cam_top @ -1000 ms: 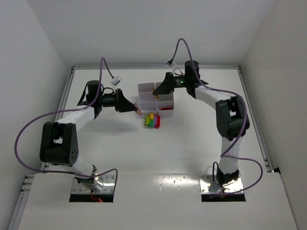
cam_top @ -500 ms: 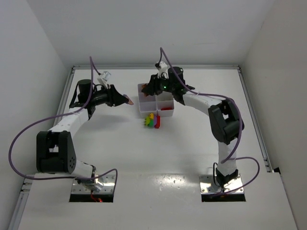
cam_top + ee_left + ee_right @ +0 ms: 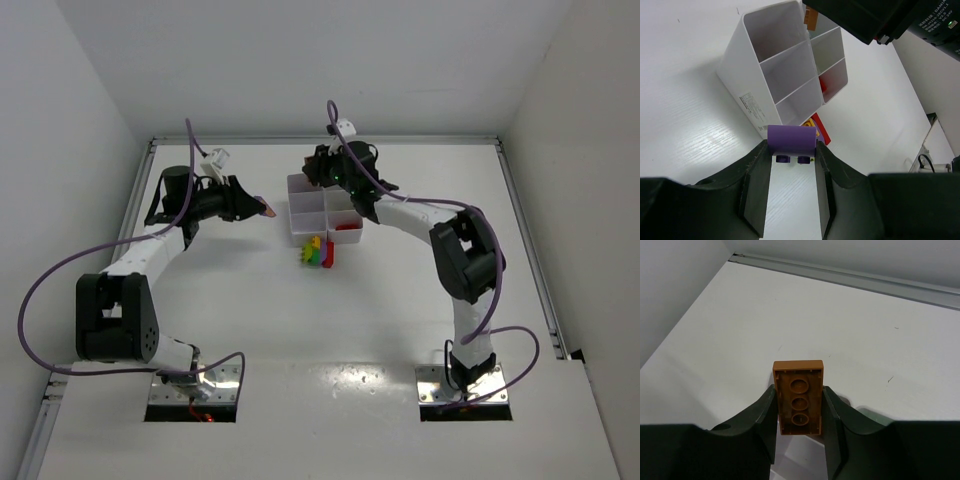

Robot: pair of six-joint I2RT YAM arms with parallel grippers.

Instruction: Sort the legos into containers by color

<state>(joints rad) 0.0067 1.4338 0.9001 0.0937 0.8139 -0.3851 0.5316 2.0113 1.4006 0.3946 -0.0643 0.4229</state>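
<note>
Though seemingly pink overhead, purple brick [image 3: 791, 140] close-up.

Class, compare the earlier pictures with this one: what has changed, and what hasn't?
The left pincer, shut on its purple brick, drew back left from the tray. The right pincer, gripping an orange brick, swung left along the tray's far edge. Tray and loose bricks stayed put.

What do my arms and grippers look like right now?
The left arm and right arm have white links, black joints and a looping purple cable each. The left gripper and right gripper are black, with two tapered fingers.
</note>
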